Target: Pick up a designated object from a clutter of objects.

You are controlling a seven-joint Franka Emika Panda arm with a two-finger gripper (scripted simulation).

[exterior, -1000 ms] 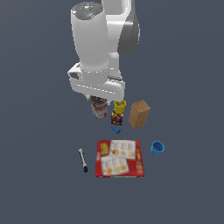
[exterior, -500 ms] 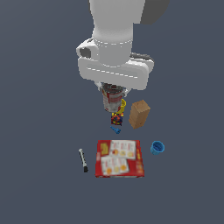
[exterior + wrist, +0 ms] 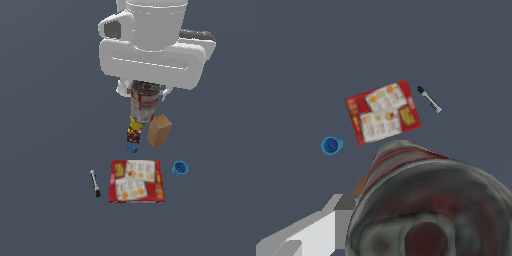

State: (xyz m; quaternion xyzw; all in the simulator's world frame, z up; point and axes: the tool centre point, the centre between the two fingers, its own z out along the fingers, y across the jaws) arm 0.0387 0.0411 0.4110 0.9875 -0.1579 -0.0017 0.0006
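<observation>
Over on the exterior view's left, a black marker (image 3: 94, 183) lay by itself on the dark bench (image 3: 45, 125), a little apart from the flat red box (image 3: 136, 181), which sat face up with its printed panels showing. Just beyond the box's far edge a small blue scrap (image 3: 132, 148) rested on the bench, and above it in the picture stood a small multicoloured block (image 3: 133, 134) with a sliver of the yellow cup (image 3: 134, 122) peeking out behind. Hanging over these, well clear of the bench, was the tin can (image 3: 144, 102), red-and-white label wrapped round it and a dark metal rim on top, tucked right under the big white wrist of the arm (image 3: 150, 45). The claw (image 3: 145, 90) was closed on the can's upper part, though its fingers were mostly hidden behind the can and the housing. Next along, a brown wooden block (image 3: 159, 130) stood tilted, just beside the can's lower end as seen from this side. Farthest toward the exterior view's right, the blue cup (image 3: 180, 169) sat near the red box's corner, not touching it. From the wrist view the can's top (image 3: 426, 210) filled much of the picture, with one pale finger (image 3: 316, 230) against its side and the red box, marker and blue cup far below.
</observation>
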